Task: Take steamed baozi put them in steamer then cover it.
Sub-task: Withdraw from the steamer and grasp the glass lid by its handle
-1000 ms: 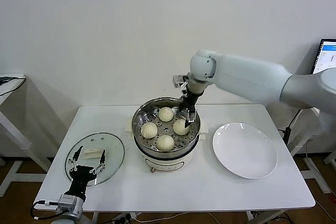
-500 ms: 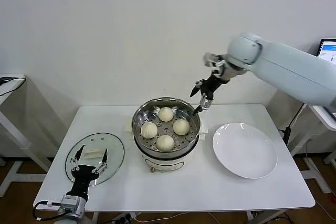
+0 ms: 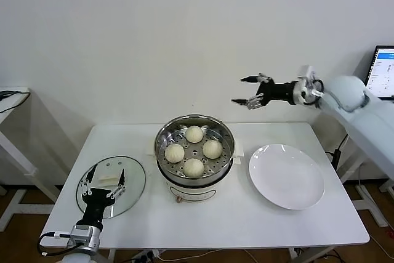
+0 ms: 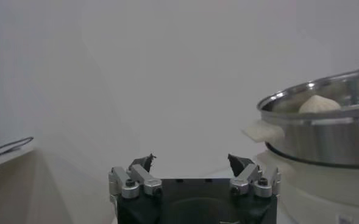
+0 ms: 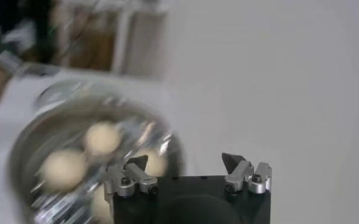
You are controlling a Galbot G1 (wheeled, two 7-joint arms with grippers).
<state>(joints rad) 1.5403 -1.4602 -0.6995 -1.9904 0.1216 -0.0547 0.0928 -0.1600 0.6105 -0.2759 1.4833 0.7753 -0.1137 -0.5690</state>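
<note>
Worktop (image 3: 203, 226): your white surface, plain wall behind.
Steamer (image 3: 194, 152): frame centre, four baozi (image 3: 194, 166) inside.
Cover (image 3: 111, 185): lower left.
Left gripper (image 3: 103, 181): over cover, jaws apart.
Right gripper (image 3: 249, 91): upper right, jaws apart, empty.

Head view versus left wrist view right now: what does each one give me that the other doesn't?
Only the head view shows the cover lying on the table at the robot's left, the empty white plate, all four baozi and the right gripper, jaws open, raised above the plate's far side. Only the left wrist view shows the steamer side-on, with one baozi top clearly above its rim. Both show the steamer uncovered and the left gripper, jaws open and empty, by the cover.
</note>
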